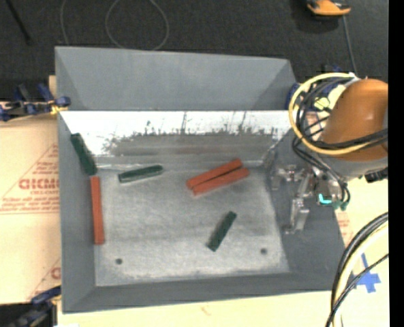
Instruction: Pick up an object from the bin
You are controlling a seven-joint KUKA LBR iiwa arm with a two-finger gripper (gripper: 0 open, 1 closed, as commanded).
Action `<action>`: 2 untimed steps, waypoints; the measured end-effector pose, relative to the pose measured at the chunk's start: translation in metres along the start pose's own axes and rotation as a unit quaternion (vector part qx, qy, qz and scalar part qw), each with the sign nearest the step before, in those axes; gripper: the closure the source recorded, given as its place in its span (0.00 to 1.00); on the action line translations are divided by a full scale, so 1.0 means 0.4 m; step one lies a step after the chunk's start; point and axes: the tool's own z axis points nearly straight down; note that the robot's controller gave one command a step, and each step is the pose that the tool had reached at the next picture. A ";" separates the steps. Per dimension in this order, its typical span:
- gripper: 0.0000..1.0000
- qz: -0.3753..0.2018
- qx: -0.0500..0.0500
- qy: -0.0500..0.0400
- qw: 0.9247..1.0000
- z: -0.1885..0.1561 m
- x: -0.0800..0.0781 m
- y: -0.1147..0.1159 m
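Camera view, from above: a grey bin [181,80] with a few small bars on its floor.

Far left, up against the left wall: a dark green bar [83,154], tilted. Just below it, a long orange bar [97,210] lying along the same wall. Both hard to grab. Too little room there, so could scrape the wall or pinch only an end.

A bit to the right: a second dark green bar [140,174], lying flat with room all round.

In the middle, near the back: what looks like two orange bars [219,176], side by side and touching. Could catch both at once, or push one away and drop the other.

Lower down, right of the middle: a short dark green block [222,230], slanted and all on its own. Could spin or slide off if pinched across the wrong way.

Far right: the gripper [296,216], hanging low by the right wall over bare floor. Holds nothing. Cannot say if spread apart or pressed together. Closest to it: the short dark green block and the orange bars, both a little way off to the left.

Could bump the right wall, being so near it. Could also close on nothing at all if brought down right there.
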 end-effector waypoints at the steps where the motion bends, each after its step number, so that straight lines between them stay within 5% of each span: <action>1: 0.00 0.112 -0.002 -0.001 0.994 0.228 0.074 0.211; 2: 1.00 0.112 0.000 -0.002 0.994 0.222 0.072 0.203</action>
